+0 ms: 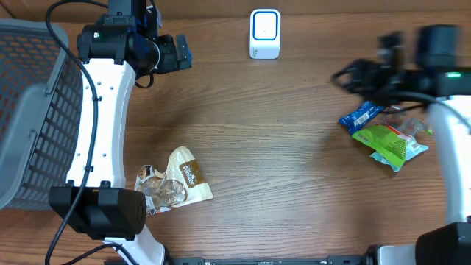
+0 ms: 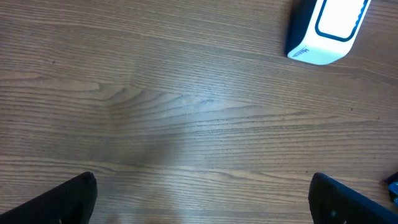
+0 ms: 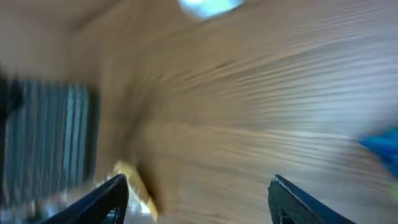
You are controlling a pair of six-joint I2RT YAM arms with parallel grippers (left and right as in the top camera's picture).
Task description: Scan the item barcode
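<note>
Wood-grain worktop under both arms. Toward the right side, blue packet lying flat, long axis diagonal in the overhead view, lower left to upper right, upper end pointing toward the blurred right claw. Glossy blue wrapper with white print, crinkled; barcode too small to make out. Just beside its lower end, green packet. Right claw fingers spread apart with nothing between them, near the blue packet, not touching it. Left claw spread wide and empty over bare wood, close to the white-and-blue barcode scanner at the far edge, well apart from the blue packet. Near the left arm's base, tan snack pouch; at far left, grey mesh basket.
</note>
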